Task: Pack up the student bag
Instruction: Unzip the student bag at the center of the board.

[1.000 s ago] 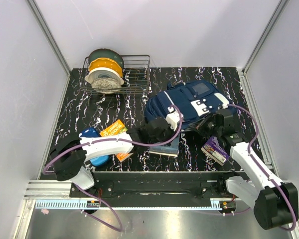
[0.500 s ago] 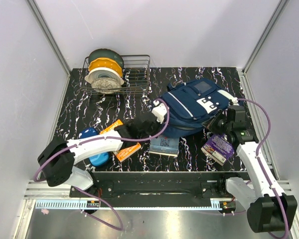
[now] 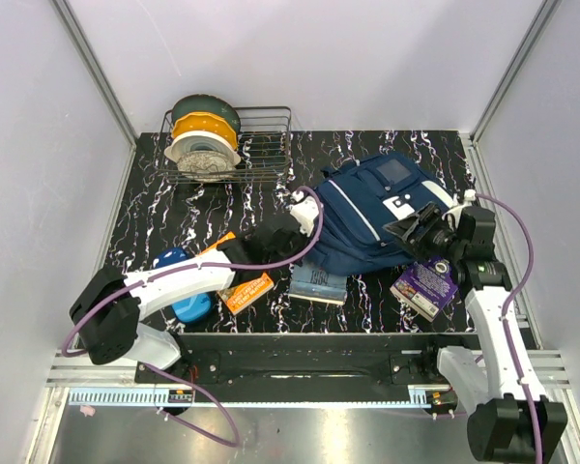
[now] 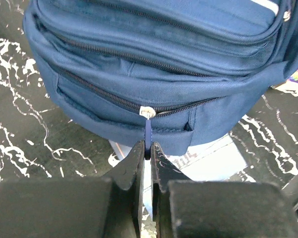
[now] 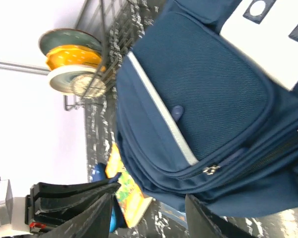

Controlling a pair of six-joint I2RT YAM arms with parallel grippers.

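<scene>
The student bag [image 3: 372, 208], navy with white patches and a grey pocket panel, lies on its side at the right middle of the table. In the left wrist view one of its zippers is partly open. My left gripper [image 4: 148, 150] is shut on the blue zipper pull [image 4: 148, 131] at the bag's near left edge [image 3: 302, 232]. My right gripper [image 3: 418, 226] hovers open over the bag's right side, with nothing between its fingers [image 5: 92, 210]. The right wrist view shows the bag's front pocket [image 5: 208, 94].
A wire rack [image 3: 261, 145] with plates and bowls stands at the back left. An orange book [image 3: 240, 282] and a blue object [image 3: 186, 290] lie near the left arm. A grey-blue book [image 3: 319, 282] pokes from under the bag, and a purple packet [image 3: 423, 282] lies at right.
The right gripper has opened and let go of the bag, drawing back to the right. The left gripper has moved left and back with the zipper pull; the bag has shifted and spread out.
</scene>
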